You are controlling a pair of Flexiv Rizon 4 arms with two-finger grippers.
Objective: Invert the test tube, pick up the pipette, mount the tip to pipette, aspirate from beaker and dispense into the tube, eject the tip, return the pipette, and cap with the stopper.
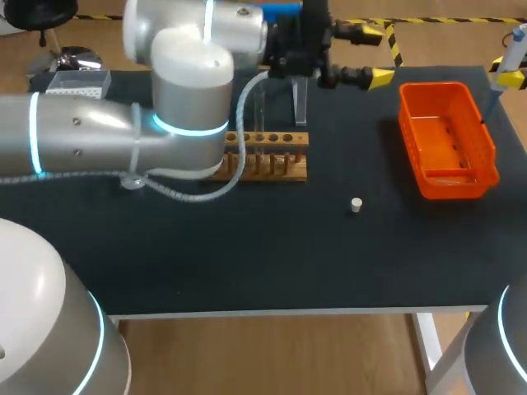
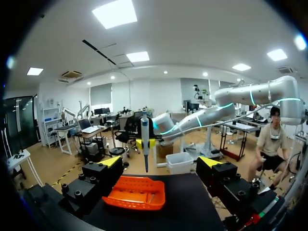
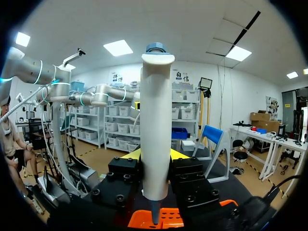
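My right gripper (image 1: pixel 510 78) is shut on the white pipette (image 1: pixel 512 49) at the table's far right. It holds the pipette (image 3: pixel 156 125) upright, lower end over the orange bin (image 3: pixel 166 219). From the left wrist view, the pipette (image 2: pixel 145 139) hangs above the orange bin (image 2: pixel 134 193). My left gripper (image 1: pixel 384 56) stands open and empty at the back of the table, left of the bin (image 1: pixel 449 140); its yellow tips (image 2: pixel 111 161) point to the right. The wooden tube rack (image 1: pixel 268 156) lies under my left arm. A small white stopper (image 1: pixel 356 205) rests on the mat.
A clear stand (image 1: pixel 298 103) rises behind the rack. A white box (image 1: pixel 78 82) sits at the far left, and a clear vessel (image 1: pixel 132 183) shows under my left arm. The black mat (image 1: pixel 272 255) is bare toward the front edge.
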